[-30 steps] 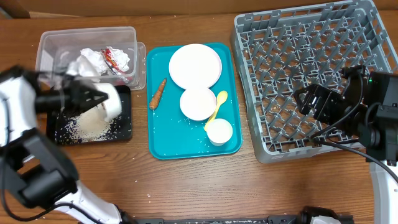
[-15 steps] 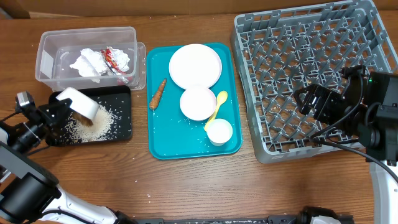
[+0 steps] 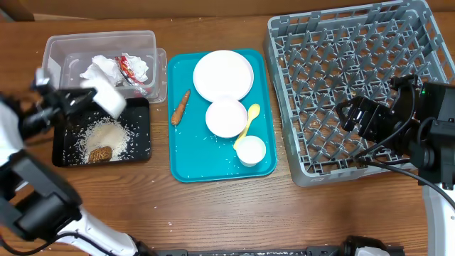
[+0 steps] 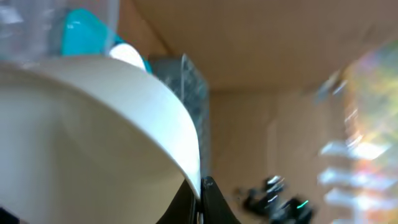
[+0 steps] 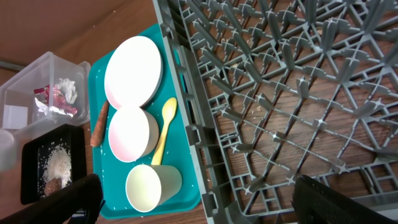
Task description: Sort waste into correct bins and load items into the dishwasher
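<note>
Gripping a tilted white bowl [image 3: 106, 95] above black tray [image 3: 141, 152] is left end effector [image 3: 84, 102]; right end effector [image 3: 347, 114] gapes open

The view is blurred. A white bowl [image 4: 93, 130] fills the left half of the frame, tipped, with its curved rim running down to the bottom centre. There, dark fingers [image 4: 214, 206] close on either side of the rim. Above the bowl a piece of teal tray [image 4: 84, 36] shows, with something white on it. Brown surfaces lie behind.
</note>
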Controlling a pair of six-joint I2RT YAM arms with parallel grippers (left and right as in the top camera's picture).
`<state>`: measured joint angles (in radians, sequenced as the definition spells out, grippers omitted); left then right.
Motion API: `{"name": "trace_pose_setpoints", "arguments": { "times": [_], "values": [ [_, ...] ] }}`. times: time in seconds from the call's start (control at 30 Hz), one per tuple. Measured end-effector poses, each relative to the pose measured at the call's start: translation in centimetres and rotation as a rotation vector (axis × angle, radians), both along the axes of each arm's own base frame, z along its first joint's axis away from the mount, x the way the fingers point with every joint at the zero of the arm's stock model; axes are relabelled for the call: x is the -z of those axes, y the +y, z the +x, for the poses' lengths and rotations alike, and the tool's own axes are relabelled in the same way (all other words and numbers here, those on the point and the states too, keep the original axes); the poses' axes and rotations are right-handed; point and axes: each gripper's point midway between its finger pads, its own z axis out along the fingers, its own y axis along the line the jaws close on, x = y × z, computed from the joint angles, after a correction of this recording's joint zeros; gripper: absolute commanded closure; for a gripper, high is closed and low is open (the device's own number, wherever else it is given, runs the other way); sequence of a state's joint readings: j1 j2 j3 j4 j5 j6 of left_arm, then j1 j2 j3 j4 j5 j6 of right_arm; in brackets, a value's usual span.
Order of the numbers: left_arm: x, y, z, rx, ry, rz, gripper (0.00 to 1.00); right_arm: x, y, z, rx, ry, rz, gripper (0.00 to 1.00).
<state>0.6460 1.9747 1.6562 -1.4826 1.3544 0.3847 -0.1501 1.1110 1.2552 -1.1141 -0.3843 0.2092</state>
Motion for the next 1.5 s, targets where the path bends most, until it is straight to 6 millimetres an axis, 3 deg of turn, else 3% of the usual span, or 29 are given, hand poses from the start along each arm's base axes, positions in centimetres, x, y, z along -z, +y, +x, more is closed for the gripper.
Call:
{"name": "trace_pose_setpoints", "arguments": {
  "times": [0.13, 0.23, 0.33, 0.47, 0.53, 0.57, 0.6, 0.7, 0.8, 0.83, 0.9, 0.93, 1.03, 1.1, 1.2, 1.27, 1.33, 1.4, 1.43, 1.47, 1.5],
  "values": [
    [-0.6, -7.0, 0.5, 0.238, -0.002, 0.307, 0.96, 0.0, 0.0, 0.0, 0.0, 0.001, 0.0, 0.0],
    [1.0, -12.7, -0.7, 0.406, 0.088, 0.523, 0.96, 0.0, 0.0, 0.0, 0.0, 0.001, 0.0, 0.0],
    [4.5, -18.1, -2.9, 0.567, 0.208, 0.771, 0.96, 0.0, 0.0, 0.0, 0.0, 0.0, 0.0, 0.0],
    [10.9, -21.7, -6.6, 0.632, 0.383, 1.119, 0.96, 0.1, -0.2, 0.1, 0.005, 0.004, -0.007, 0.0],
    [13.3, -23.7, -7.6, 0.646, 0.37, 1.18, 0.96, 0.3, -0.2, 0.2, 0.006, 0.009, -0.008, 0.0],
    [14.0, -24.5, -7.1, 0.618, 0.34, 1.196, 0.96, 0.4, -0.3, 0.3, 0.007, 0.012, -0.01, 0.0],
    [15.6, -25.5, -8.1, 0.637, 0.334, 1.22, 0.96, 0.5, -0.3, 0.3, 0.01, 0.017, -0.011, 0.0],
    [17.9, -26.1, -9.2, 0.613, 0.335, 1.277, 0.96, 0.7, -0.3, 0.3, 0.011, 0.024, -0.012, 0.0],
    [18.5, -25.4, -9.5, 0.569, 0.371, 1.325, 0.94, 0.7, -0.4, 0.3, 0.011, 0.024, -0.012, 0.0],
    [18.5, -25.1, -9.4, 0.552, 0.377, 1.336, 0.88, 0.7, -0.4, 0.3, 0.012, 0.024, -0.012, 0.0],
    [18.5, -24.9, -9.3, 0.538, 0.385, 1.345, 0.6, 0.7, -0.4, 0.3, 0.011, 0.023, -0.012, 0.0],
    [18.5, -24.7, -9.5, 0.534, 0.4, 1.349, 0.53, 0.7, -0.3, 0.3, 0.011, 0.024, -0.012, 0.0],
    [18.3, -23.9, -10.8, 0.561, 0.455, 1.371, 0.49, 0.7, -0.4, 0.3, 0.011, 0.023, -0.013, 0.0],
    [16.8, -23.9, -10.7, 0.574, 0.468, 1.377, 0.41, 0.6, -0.4, 0.4, 0.011, 0.02, -0.013, 0.0],
    [12.2, -27.3, -6.8, 0.575, 0.267, 1.296, 0.35, 0.6, -0.4, 0.5, 0.013, 0.017, -0.015, 0.0],
    [11.4, -30.0, -6.7, 0.704, 0.127, 1.188, 0.37, 0.6, -0.4, 0.5, 0.013, 0.018, -0.015, 0.0],
    [11.6, -31.4, -7.8, 0.832, 0.051, 1.121, 0.49, 0.6, -0.4, 0.4, 0.013, 0.018, -0.016, 0.0],
    [14.2, -31.7, -8.6, 0.917, 0.088, 1.121, 0.64, 0.6, -0.4, 0.4, 0.014, 0.018, -0.016, 0.0],
    [16.5, -31.6, -9.1, 0.965, 0.135, 1.125, 0.83, 0.6, -0.4, 0.4, 0.014, 0.018, -0.015, 0.0],
    [17.4, -31.5, -9.4, 0.984, 0.161, 1.125, 0.96, 0.6, -0.4, 0.4, 0.013, 0.02, -0.015, 0.0],
    [18.1, -31.4, -9.5, 0.997, 0.177, 1.126, 0.96, 0.6, -0.4, 0.4, 0.013, 0.021, -0.015, 0.0]
  ]
}}
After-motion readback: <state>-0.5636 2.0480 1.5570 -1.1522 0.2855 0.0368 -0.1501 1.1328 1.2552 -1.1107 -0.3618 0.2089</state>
